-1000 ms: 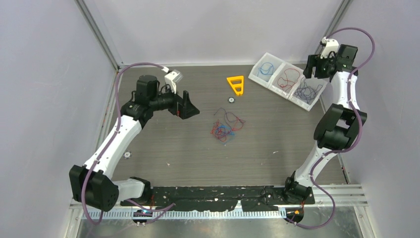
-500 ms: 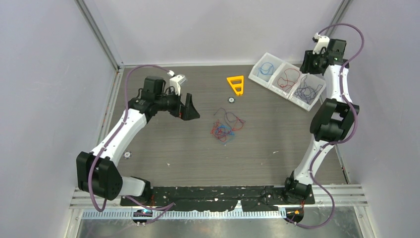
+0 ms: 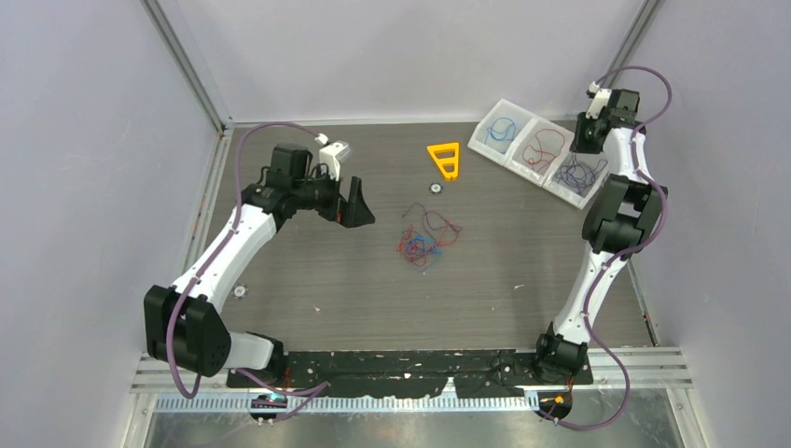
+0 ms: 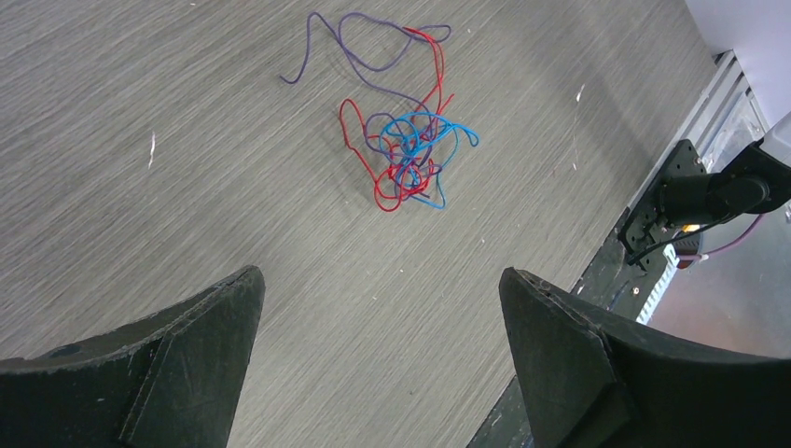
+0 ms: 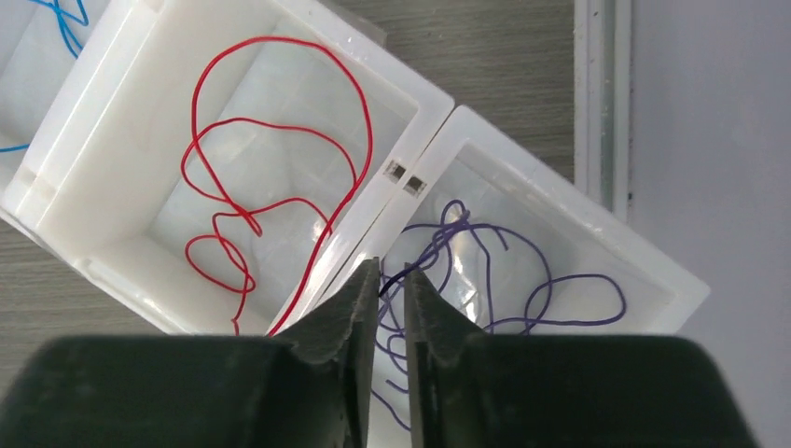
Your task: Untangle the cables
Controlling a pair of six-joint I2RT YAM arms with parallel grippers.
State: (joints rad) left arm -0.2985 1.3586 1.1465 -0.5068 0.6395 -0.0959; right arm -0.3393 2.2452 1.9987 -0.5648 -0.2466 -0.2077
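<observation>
Three thin wires, red, blue and dark purple, make up the cables (image 3: pixel 424 241), a small loose tangle lying flat near the middle of the grey wood-grain table (image 3: pixel 326 271). From the overhead view, an orange triangle (image 3: pixel 445 159) lies toward the far edge, and a white three-compartment tray (image 3: pixel 528 120) sits at the far right corner, holding a blue wire (image 3: pixel 504 131), a red wire (image 3: pixel 543 147) and a purple wire (image 3: pixel 578 173), one colour to each compartment. The left gripper (image 3: pixel 359 201) hangs above the table to the left of the tangle, well apart from it; the right gripper (image 3: pixel 589 131) is above the tray. In the left wrist view, the left gripper (image 4: pixel 378 280) has its black fingers spread wide with nothing between them, and the cables (image 4: pixel 406 154) lie beyond: blue and red knotted together, a purple loop trailing outward. In the right wrist view, the right gripper (image 5: pixel 390 271) is almost closed, only a narrow slit between its fingers, above the wall between the red wire (image 5: pixel 280 168) and the purple wire (image 5: pixel 560 299); whether it pinches anything cannot be told.
</observation>
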